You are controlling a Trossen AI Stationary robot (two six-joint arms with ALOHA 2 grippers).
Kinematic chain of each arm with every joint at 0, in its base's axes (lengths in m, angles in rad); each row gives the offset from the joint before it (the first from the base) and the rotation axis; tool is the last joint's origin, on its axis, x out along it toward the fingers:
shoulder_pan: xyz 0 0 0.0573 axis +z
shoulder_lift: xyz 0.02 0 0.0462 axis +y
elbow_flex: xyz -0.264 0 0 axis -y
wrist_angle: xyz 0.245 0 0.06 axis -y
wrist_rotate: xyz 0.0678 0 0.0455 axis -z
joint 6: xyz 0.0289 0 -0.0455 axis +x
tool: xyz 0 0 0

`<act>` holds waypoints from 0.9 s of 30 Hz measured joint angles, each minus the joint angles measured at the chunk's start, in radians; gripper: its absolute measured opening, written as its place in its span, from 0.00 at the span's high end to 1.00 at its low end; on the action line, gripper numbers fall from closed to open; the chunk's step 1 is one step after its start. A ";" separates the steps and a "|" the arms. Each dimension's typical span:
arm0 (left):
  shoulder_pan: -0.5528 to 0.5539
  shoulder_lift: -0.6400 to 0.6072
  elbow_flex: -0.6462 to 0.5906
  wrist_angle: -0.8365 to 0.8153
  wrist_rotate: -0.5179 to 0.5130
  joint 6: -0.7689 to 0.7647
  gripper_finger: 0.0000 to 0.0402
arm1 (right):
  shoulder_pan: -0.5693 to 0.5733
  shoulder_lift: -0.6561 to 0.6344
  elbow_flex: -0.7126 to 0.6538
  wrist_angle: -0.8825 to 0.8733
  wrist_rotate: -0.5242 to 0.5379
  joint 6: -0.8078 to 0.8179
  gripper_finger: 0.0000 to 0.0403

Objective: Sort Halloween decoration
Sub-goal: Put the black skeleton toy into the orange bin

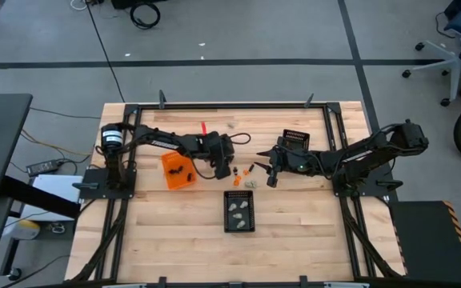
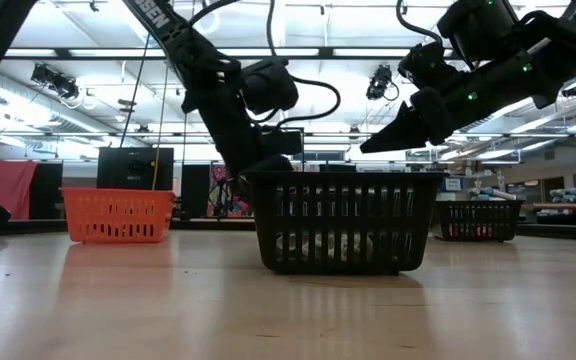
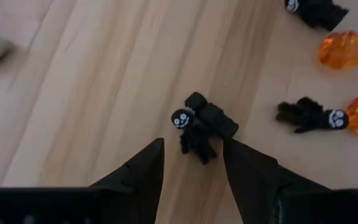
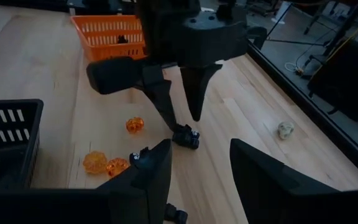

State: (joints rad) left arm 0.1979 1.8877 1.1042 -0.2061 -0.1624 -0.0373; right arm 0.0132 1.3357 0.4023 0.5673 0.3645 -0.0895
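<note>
Beside orange bin (image 1: 178,171), left gripper (image 3: 193,163) hovers, fingers spread, over black figure (image 3: 199,127), nothing held. Right gripper (image 4: 199,167) parted, empty. Arm lettering partly readable.

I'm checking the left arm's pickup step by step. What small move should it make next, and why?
Probably close the left gripper on the black toy figure. Its fingers stand open on either side of the piece, which lies on the wooden table between them, as the right wrist view also shows. The right gripper hangs open nearby.
</note>
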 joint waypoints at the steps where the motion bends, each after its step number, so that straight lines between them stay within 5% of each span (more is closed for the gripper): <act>1: 0.004 0.000 0.000 0.006 0.007 -0.001 0.57 | 0.000 0.000 0.000 0.000 0.000 0.000 0.59; 17: 0.017 0.068 0.005 0.042 0.078 0.002 0.59 | 0.000 0.000 0.000 0.000 -0.001 0.000 0.59; 27: 0.016 0.064 0.003 0.034 0.095 0.007 0.86 | 0.000 0.000 0.000 -0.001 -0.027 0.000 0.59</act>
State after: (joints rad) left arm 0.2139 1.9521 1.1076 -0.1722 -0.0675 -0.0303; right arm 0.0132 1.3359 0.4023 0.5659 0.3378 -0.0891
